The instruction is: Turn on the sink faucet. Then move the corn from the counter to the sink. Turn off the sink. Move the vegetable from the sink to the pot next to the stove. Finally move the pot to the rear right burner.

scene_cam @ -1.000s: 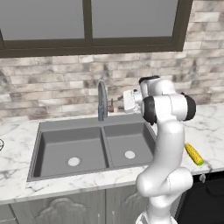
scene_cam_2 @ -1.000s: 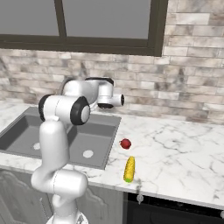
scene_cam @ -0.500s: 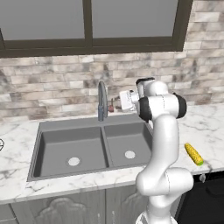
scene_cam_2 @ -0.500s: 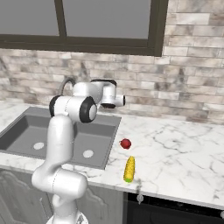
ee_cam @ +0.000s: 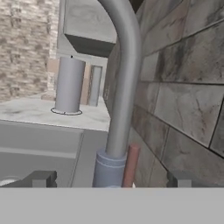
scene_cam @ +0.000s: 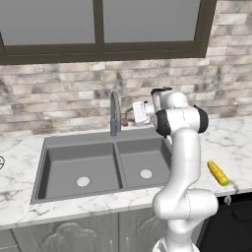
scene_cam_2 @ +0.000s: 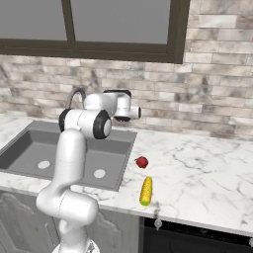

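- Gripper (ee_cam: pixel 109 178) first: our two finger tips stand wide apart at the bottom of the hand view, one on each side of the faucet's base, and nothing is held between them.
- From the left base view, our gripper (scene_cam: pixel 129 114) sits at the end of the arm, just to the right of the sink faucet (scene_cam: pixel 114 112), low by its base and close against the brick wall.
- The relation that matters, as we judge it: the small red-tipped lever (ee_cam: pixel 130 165) lies straight ahead of us, just beside the faucet's column on the wall side, and it stands nearly upright along the column.
- The lever falls between our finger tips but nearer the right-hand one in the hand view; we cannot tell whether anything touches it yet.
- We take the faucet to be off, since we see no water in the sink (scene_cam: pixel 59 170); turning it on looks like the step in hand.
- The corn (scene_cam_2: pixel 146 190) lies on the worktop (scene_cam_2: pixel 197 173), well apart from our gripper, near the front edge, with its long axis running roughly front to back and its greenish end toward us.
- A small red object (scene_cam_2: pixel 142 161) lies behind the corn, toward the wall, beside the sink's right edge.
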